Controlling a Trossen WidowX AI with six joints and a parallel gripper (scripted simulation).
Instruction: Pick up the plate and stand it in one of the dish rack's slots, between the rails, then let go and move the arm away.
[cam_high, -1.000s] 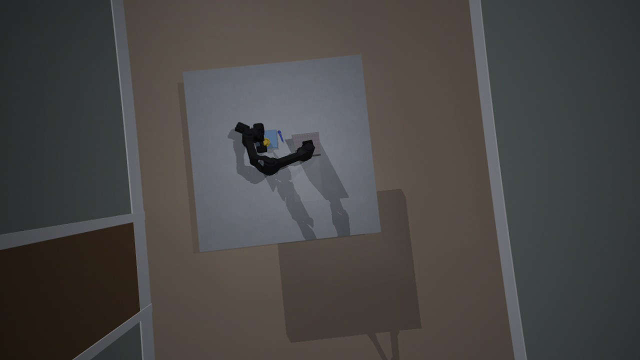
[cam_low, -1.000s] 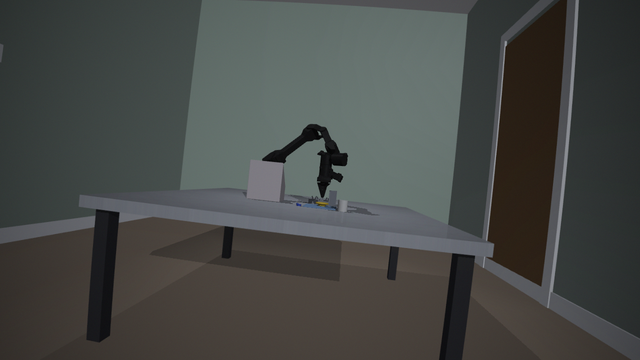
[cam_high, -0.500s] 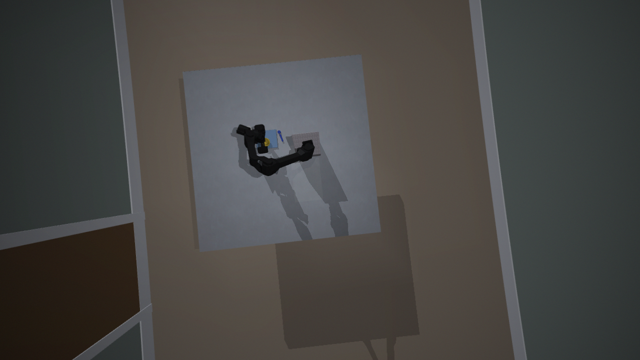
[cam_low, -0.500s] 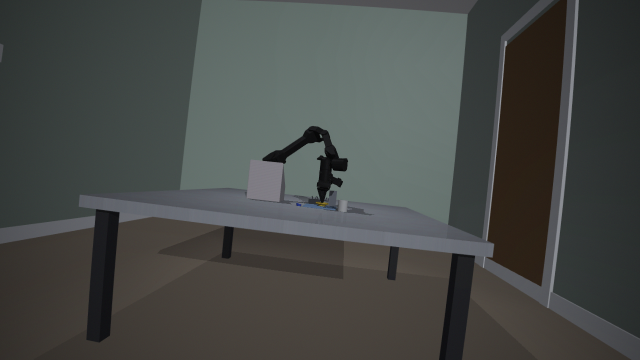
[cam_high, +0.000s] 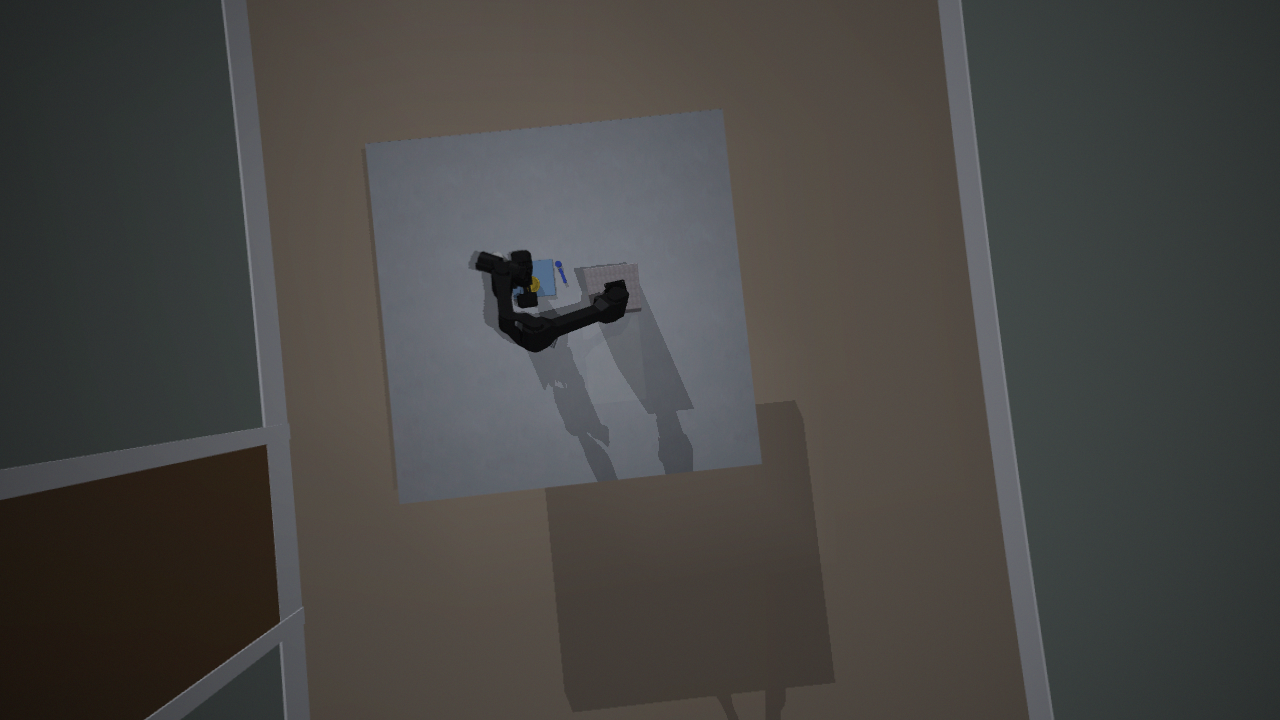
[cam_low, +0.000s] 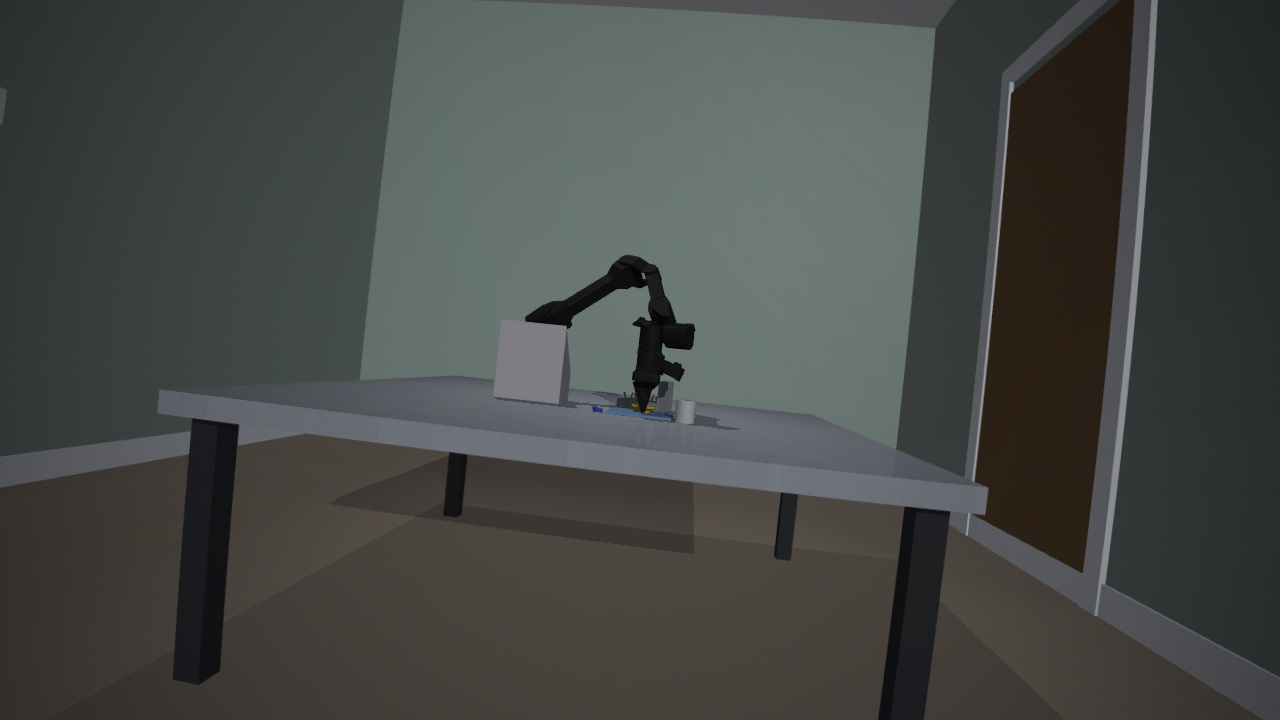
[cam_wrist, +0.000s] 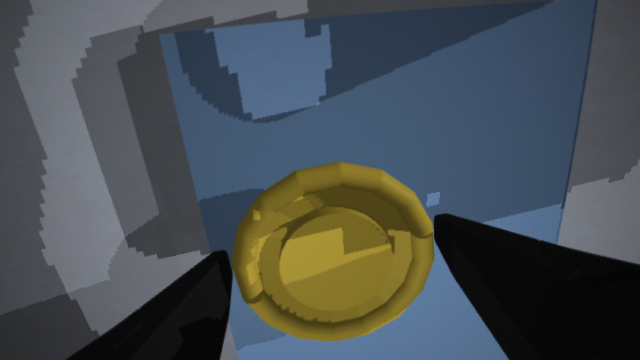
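Observation:
The small round yellow plate (cam_high: 534, 284) (cam_low: 651, 408) (cam_wrist: 335, 280) lies on the blue board (cam_high: 546, 268) (cam_low: 613, 412) (cam_wrist: 375, 135). My gripper (cam_low: 642, 410) (cam_wrist: 333, 244) points down at the plate and is open wide. In the wrist view its two black fingertips stand at opposite sides of the plate's rim, very close to it; I cannot tell if they touch it. The dish rack (cam_low: 625, 402) shows only as a low dark shape behind the gripper in the exterior view, with its slots too small to make out. It is outside the wrist view.
A blue brush-like tool (cam_high: 560, 271) (cam_low: 597, 409) lies beside the board. A white cylinder (cam_low: 684, 411) and an upright grey block (cam_low: 667, 390) stand near the gripper's other side. The arm's pale pedestal (cam_high: 601, 273) (cam_low: 530, 360) stands farther off on the table (cam_high: 447, 420) (cam_low: 358, 416).

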